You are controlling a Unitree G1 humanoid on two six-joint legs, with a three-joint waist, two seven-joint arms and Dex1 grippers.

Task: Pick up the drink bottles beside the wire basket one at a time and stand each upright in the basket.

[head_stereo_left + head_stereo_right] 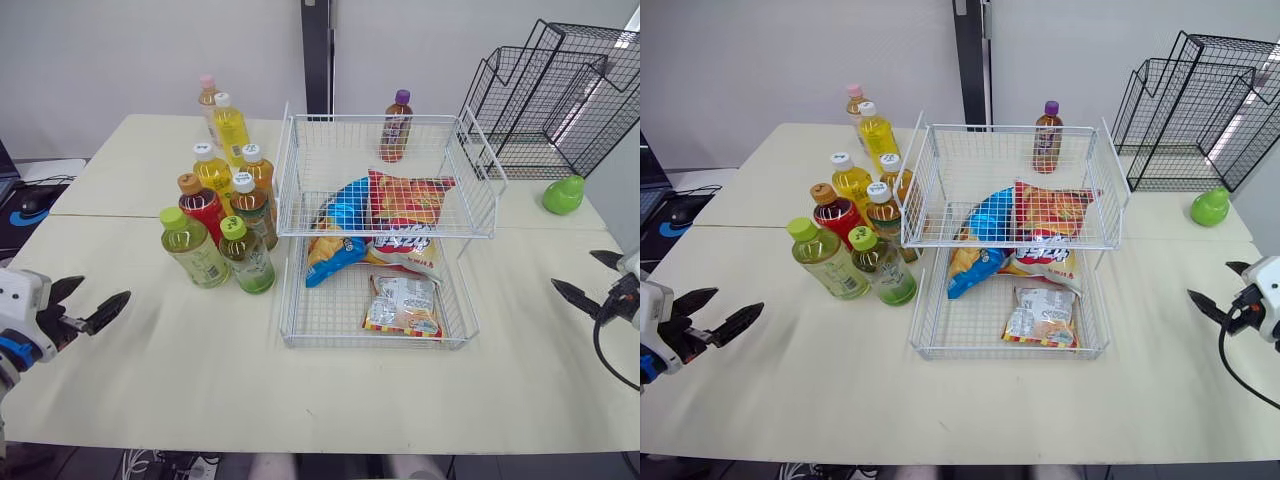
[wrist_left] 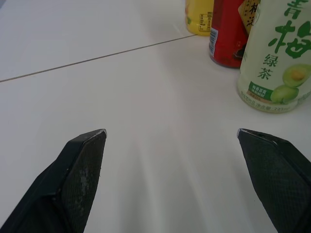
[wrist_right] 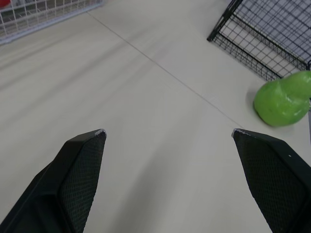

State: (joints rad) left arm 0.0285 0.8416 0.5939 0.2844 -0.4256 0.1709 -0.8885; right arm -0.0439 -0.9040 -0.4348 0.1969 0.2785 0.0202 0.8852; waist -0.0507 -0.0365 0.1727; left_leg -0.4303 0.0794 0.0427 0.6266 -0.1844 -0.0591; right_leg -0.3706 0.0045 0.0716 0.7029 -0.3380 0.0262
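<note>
Left gripper (image 1: 104,289) and right gripper (image 1: 573,269): jaws apart, empty. Bottles (image 1: 196,250) crowd tight beside basket (image 1: 375,344); grabbing one likely topples neighbours.

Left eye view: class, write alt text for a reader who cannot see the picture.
Eight drink bottles stand clustered on a pale table beside a white two-tier wire basket; a purple-capped bottle stands upright on the table behind the basket and its snack bags. The left gripper and right gripper hover at either side, jaws open and empty.
</note>
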